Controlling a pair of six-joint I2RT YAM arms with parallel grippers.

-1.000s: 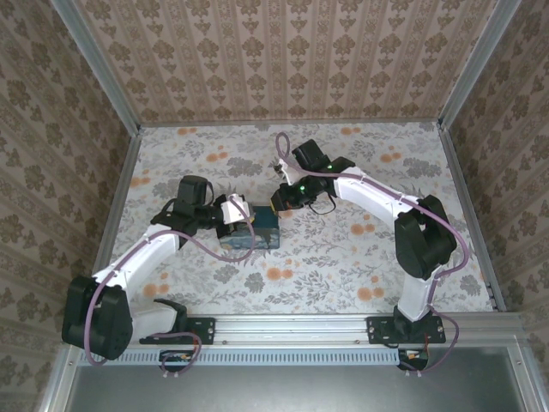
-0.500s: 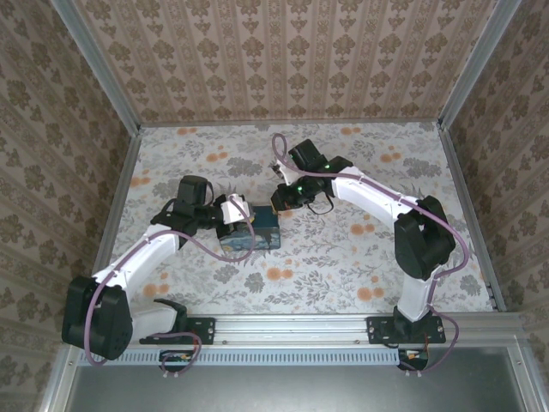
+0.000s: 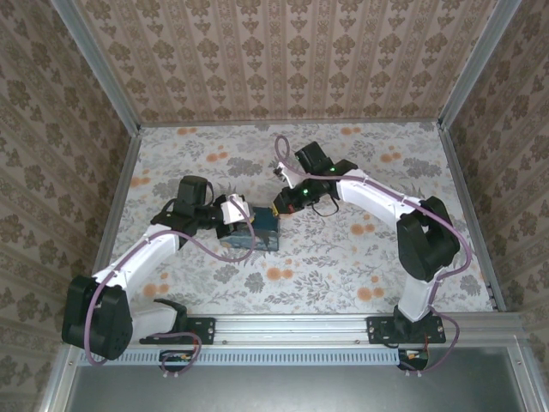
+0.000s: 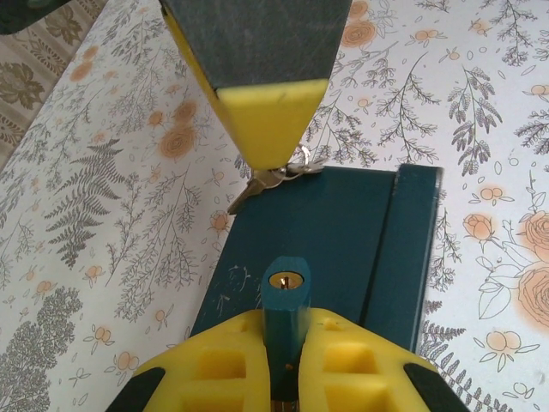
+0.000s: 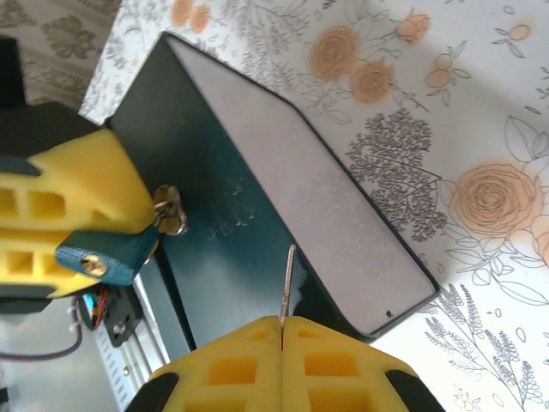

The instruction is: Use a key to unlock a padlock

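Both grippers are gathered over the blue box [image 4: 343, 232], which lies on the flowered table [image 4: 103, 197]. At the end of the box nearer the left arm, the padlock [image 4: 286, 300] is clamped between the fingers of the left gripper [image 4: 286, 335], and its brass keyhole [image 4: 286, 281] is turned toward the opposite end of the box. By that opposite end the key [image 5: 289, 283] is pinched by its head in the right gripper [image 5: 281, 330], whose pads are pressed together around it. The blade is projected over the box lid, apart from the padlock and not yet on the line of the keyhole. The step in hand is judged to be the lining-up before insertion. It is best done if the padlock is held rigid while the blade is brought onto the axis of the keyhole, its flat is turned to match the slot, and only then is it advanced slowly and straight. A slanted approach is likely to be stopped by the brass face, and the key may be twisted in the pads. Much is left unclear. The key is seen edge-on from the right wrist, so its teeth cannot be read, and its head is buried between the pads. A silvery loop [image 5: 170, 210] is seen beside the padlock above the box, but whether it is shackle or ring cannot be told. From above, padlock and key are too small to be made out.
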